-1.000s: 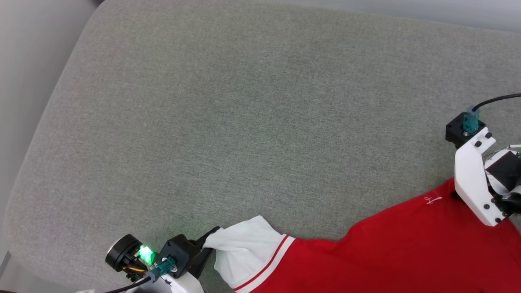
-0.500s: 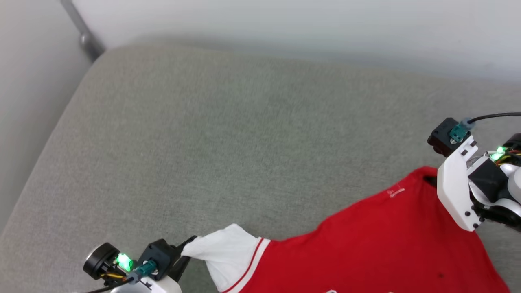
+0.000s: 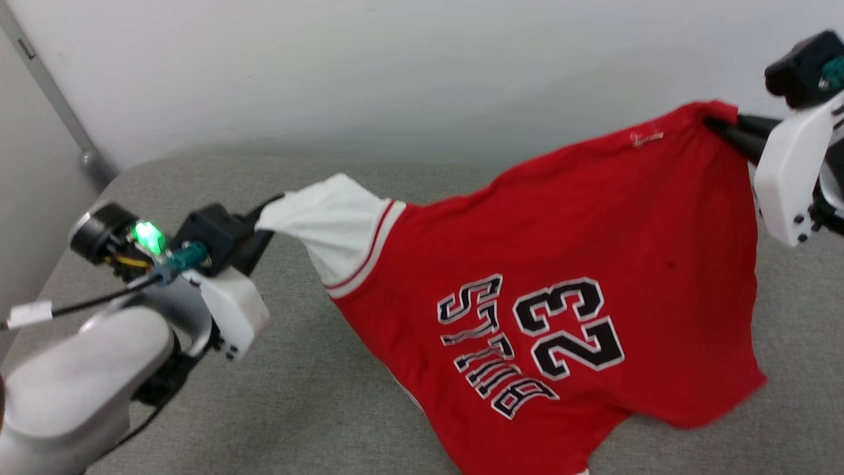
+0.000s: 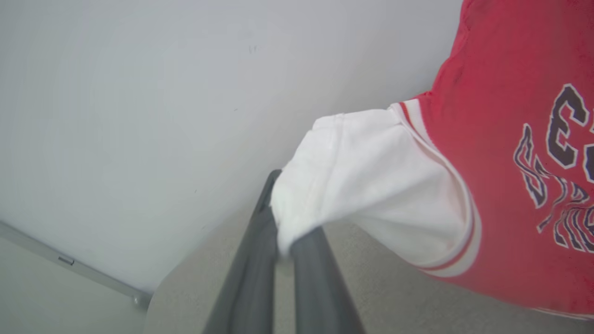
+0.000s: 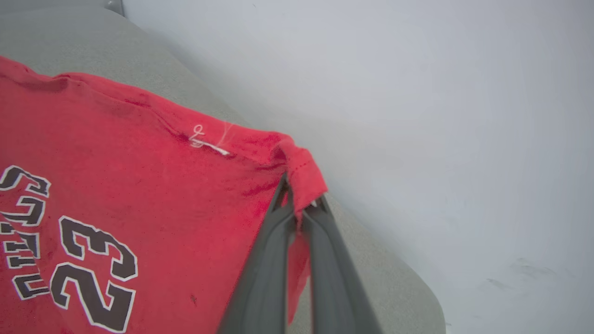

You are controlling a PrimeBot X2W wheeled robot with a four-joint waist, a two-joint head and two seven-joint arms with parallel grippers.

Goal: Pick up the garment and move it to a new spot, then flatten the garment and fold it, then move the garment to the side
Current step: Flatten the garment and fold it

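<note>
Big change from a second ago: back then the garment (image 3: 560, 251) was lying flat on the grey fabric-covered worktop (image 3: 297, 396), and the right claw (image 3: 715, 124) was sitting at the hem corner. The head camera had also tipped up since then, so the pale wall (image 3: 395, 66) was in the shot. This time the shirt was up in the air, strung between the two claws.

The left claw (image 3: 273, 201) was pinched tight on the tip of the white sleeve (image 3: 323, 221). The right claw was clamped shut on the red hem corner, just past the little white embroidered mark (image 3: 645, 138).

The stretched top edge ran claw to claw, sleeve end at the left claw and hem end at the right one. So the long axis went sideways across the robot, rising toward the right claw in the head view. The rest of the shirt hung down below that line, over the worktop. The "23" print (image 3: 567, 326) faced the head camera and read upside down and tilted. I couldn't tell if the bottom edge was touching the worktop.
</note>
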